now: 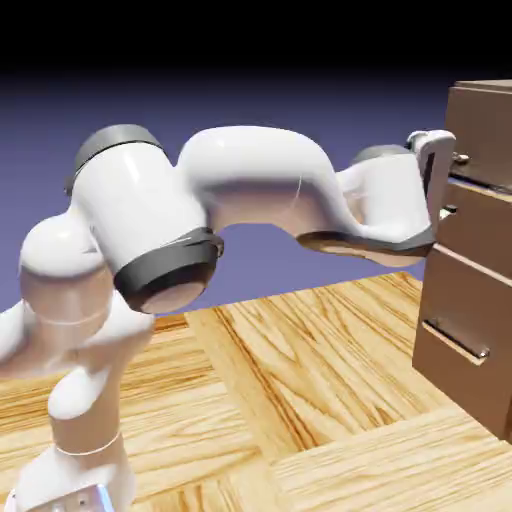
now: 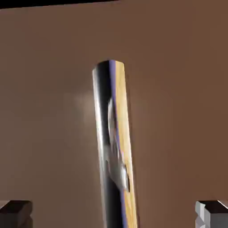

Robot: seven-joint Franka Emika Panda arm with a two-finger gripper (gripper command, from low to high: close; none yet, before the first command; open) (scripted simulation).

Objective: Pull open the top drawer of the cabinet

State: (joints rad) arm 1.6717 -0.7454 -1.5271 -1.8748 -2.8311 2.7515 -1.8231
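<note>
- Gripper: fingertips wide apart, one each side of a silver bar handle in hand view; nothing clamped. Bar upright in that picture, roughly mid-gap, neither tip seen touching it.
- Which drawer this bar belongs to: hand view alone can't settle it. Brown flat front behind it, dark strip along the top edge.
- Top drawer: uppermost front at exterior view's right, its own handle just beside the hand. Looks closed.
- Second drawer: just below, with a similar handle, also near the hand. Main risk, my read: hand sitting between levels, so the wrong bar gets gripped and the wrong drawer pulled.
- Step, judged: lining up on the bar, pull not begun. Needs the fingers far enough in to go past the bar before closing.
- Slip risk: closing too shallow would catch only the bar's front, and smooth metal could slide out on the pull.
- Contact risk: driving in too deep could jam the tips on the drawer front.
- Arm: reaches across to the cabinet. Pulling at an angle rather than straight out could bind the drawer or twist the grip off.
- Lowest drawer: well below the hand, not involved.
</note>
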